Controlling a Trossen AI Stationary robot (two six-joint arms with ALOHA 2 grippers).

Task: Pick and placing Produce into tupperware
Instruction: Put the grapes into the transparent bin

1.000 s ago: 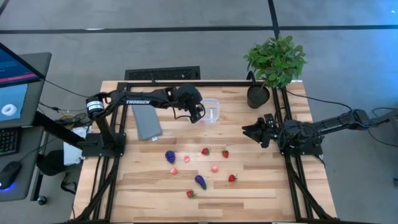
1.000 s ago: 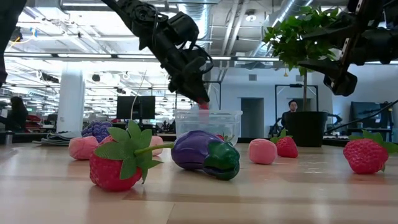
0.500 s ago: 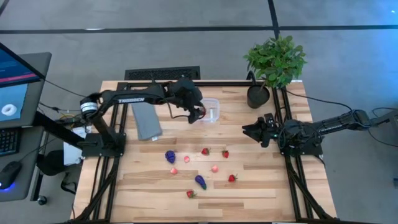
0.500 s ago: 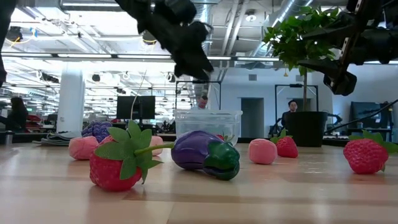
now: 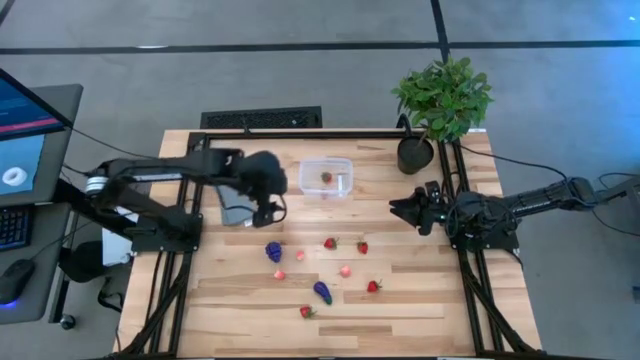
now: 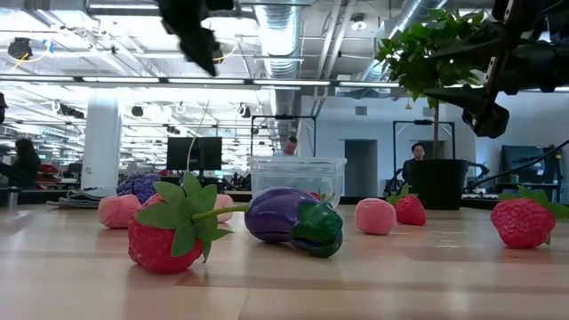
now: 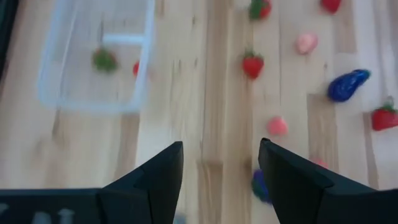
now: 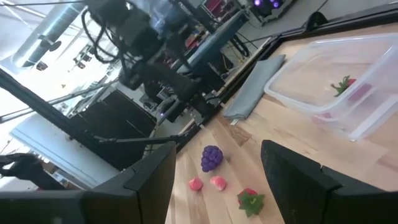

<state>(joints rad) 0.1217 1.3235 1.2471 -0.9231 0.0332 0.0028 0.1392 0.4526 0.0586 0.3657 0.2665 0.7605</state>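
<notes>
The clear tupperware [image 5: 326, 178] stands at the table's far middle with one strawberry [image 5: 326, 178] lying on its floor; the left wrist view shows the tupperware [image 7: 93, 62] and that strawberry [image 7: 104, 59] too. The remaining produce is scattered on the wood nearer the near edge: a purple piece [image 5: 273, 251], a purple eggplant [image 5: 322, 292], several strawberries [image 5: 362, 246] and pink pieces [image 5: 345, 270]. My left gripper [image 5: 270, 210] is open and holds nothing, raised high [image 6: 196, 36] to the left of the tupperware, over the grey cloth's right edge. My right gripper [image 5: 400, 210] waits open at the right, off the table surface.
A folded grey cloth [image 5: 235, 195] lies left of the tupperware, partly under my left arm. A potted plant [image 5: 440, 100] stands at the far right corner. Bare wood shows between the tupperware and the scattered produce. People stand in the room beyond the table.
My left gripper stood low over the tupperware with a red piece at its fingertips, then rose without it and swung toward the table's left and near side, ending over the cloth's edge. A strawberry now shows inside the tupperware.
</notes>
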